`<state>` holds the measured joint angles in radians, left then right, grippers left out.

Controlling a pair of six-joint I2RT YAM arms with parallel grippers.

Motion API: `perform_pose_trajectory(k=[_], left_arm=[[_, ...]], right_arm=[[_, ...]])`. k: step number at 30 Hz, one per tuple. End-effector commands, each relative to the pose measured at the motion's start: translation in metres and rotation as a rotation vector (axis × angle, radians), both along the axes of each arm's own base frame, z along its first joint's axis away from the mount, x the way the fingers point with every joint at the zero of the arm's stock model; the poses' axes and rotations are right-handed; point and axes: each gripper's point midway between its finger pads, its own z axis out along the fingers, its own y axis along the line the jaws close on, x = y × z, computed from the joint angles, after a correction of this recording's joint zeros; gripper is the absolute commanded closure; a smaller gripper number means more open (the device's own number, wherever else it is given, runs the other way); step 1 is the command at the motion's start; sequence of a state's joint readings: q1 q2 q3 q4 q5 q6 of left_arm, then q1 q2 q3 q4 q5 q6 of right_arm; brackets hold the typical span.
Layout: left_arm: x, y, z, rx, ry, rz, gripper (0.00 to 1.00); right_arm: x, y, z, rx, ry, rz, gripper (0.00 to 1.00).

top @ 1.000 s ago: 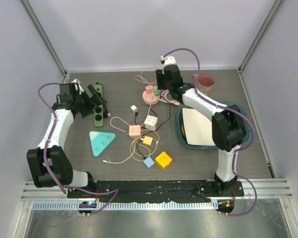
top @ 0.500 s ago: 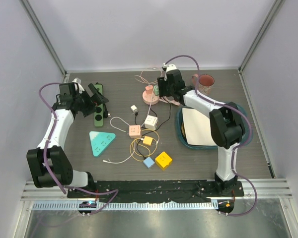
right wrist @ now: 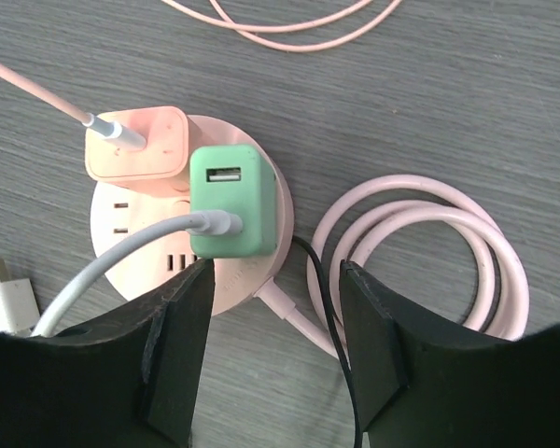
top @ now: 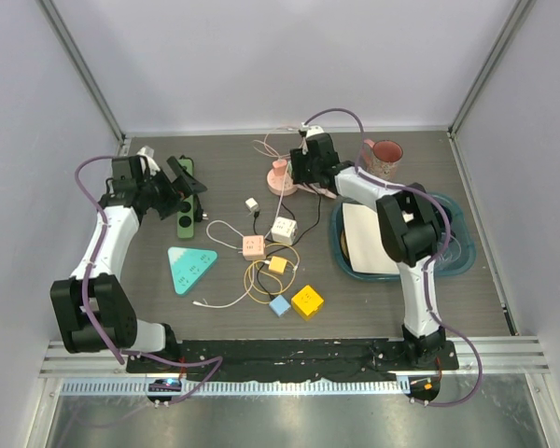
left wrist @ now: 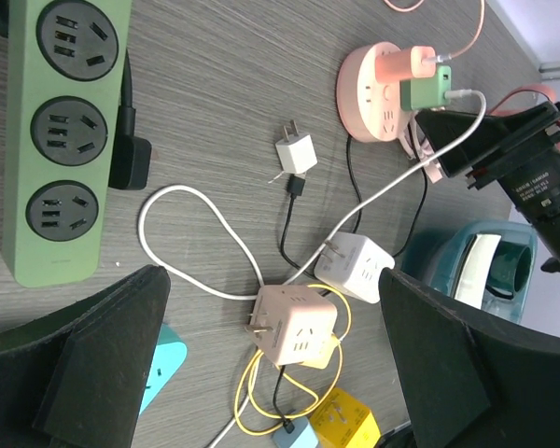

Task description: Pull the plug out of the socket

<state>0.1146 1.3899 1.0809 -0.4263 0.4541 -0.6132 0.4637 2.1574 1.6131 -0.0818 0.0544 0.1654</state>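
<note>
The right claw (right wrist: 275,280) hovers with its fingers apart at the round pink socket (right wrist: 131,224). The green plug (right wrist: 231,201) sits just ahead of the gap and a little to its left. Its long side runs straight away from the claw, and it is seated in the socket beside a pink plug (right wrist: 135,145). A white cable (right wrist: 112,261) leaves its face leftward. The left claw (left wrist: 273,285), also spread, is well apart by the green power strip (left wrist: 65,140). The right arm is nearer and likely needs a small leftward shift before closing.
</note>
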Motion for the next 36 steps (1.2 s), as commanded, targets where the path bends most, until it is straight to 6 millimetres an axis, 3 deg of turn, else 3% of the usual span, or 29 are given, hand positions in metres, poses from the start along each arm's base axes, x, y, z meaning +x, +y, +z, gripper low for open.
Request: perform_pose_trajectory(k=[1, 6, 12, 14, 16, 17, 18, 20, 21, 23, 25, 30, 35, 36], left_arm=[[0.005, -0.006, 0.005, -0.041, -0.033, -0.033, 0.01], [0.005, -0.013, 0.002, -0.049, -0.038, -0.059, 0.11], [0.01, -0.033, -0.006, -0.038, -0.012, -0.116, 0.14], [0.011, -0.037, -0.008, -0.037, -0.005, -0.12, 0.17], [0.017, -0.041, -0.011, -0.016, 0.0, -0.108, 0.19], [0.022, -0.041, -0.011, -0.003, 0.001, -0.096, 0.23], [0.027, -0.06, -0.002, 0.01, -0.018, -0.135, 0.27], [0.039, -0.074, -0.008, 0.024, 0.002, -0.146, 0.28], [0.051, -0.085, 0.007, 0.015, -0.036, -0.161, 0.32], [0.068, -0.112, 0.011, -0.035, -0.066, -0.178, 0.38], [0.086, -0.126, 0.018, -0.077, -0.122, -0.169, 0.52], [0.117, -0.142, -0.012, -0.136, -0.105, -0.154, 0.73], [0.133, -0.166, -0.024, -0.164, -0.146, -0.198, 0.76], [0.135, -0.172, -0.035, -0.166, -0.138, -0.205, 0.76]], right_arm=[[0.022, 0.021, 0.032, 0.076, -0.095, 0.014, 0.39], [0.031, 0.026, 0.028, 0.077, -0.102, 0.011, 0.43], [0.036, 0.039, 0.031, 0.097, -0.141, 0.032, 0.43], [0.04, 0.038, 0.026, 0.083, -0.139, 0.015, 0.48], [0.041, 0.038, 0.023, 0.075, -0.135, 0.016, 0.64], [0.039, 0.037, 0.021, 0.071, -0.133, 0.016, 0.7], [0.038, 0.037, 0.023, 0.072, -0.139, 0.015, 0.78], [0.034, 0.038, 0.029, 0.092, -0.157, 0.02, 0.83], [0.032, 0.04, 0.033, 0.101, -0.166, 0.025, 0.88], [0.027, 0.043, 0.041, 0.115, -0.184, 0.029, 0.9], [0.023, 0.047, 0.048, 0.132, -0.197, 0.037, 0.96], [0.009, 0.044, 0.045, 0.134, -0.183, 0.039, 0.99], [0.002, 0.045, 0.045, 0.153, -0.166, 0.024, 0.99], [0.0, 0.048, 0.045, 0.154, -0.168, 0.023, 0.99]])
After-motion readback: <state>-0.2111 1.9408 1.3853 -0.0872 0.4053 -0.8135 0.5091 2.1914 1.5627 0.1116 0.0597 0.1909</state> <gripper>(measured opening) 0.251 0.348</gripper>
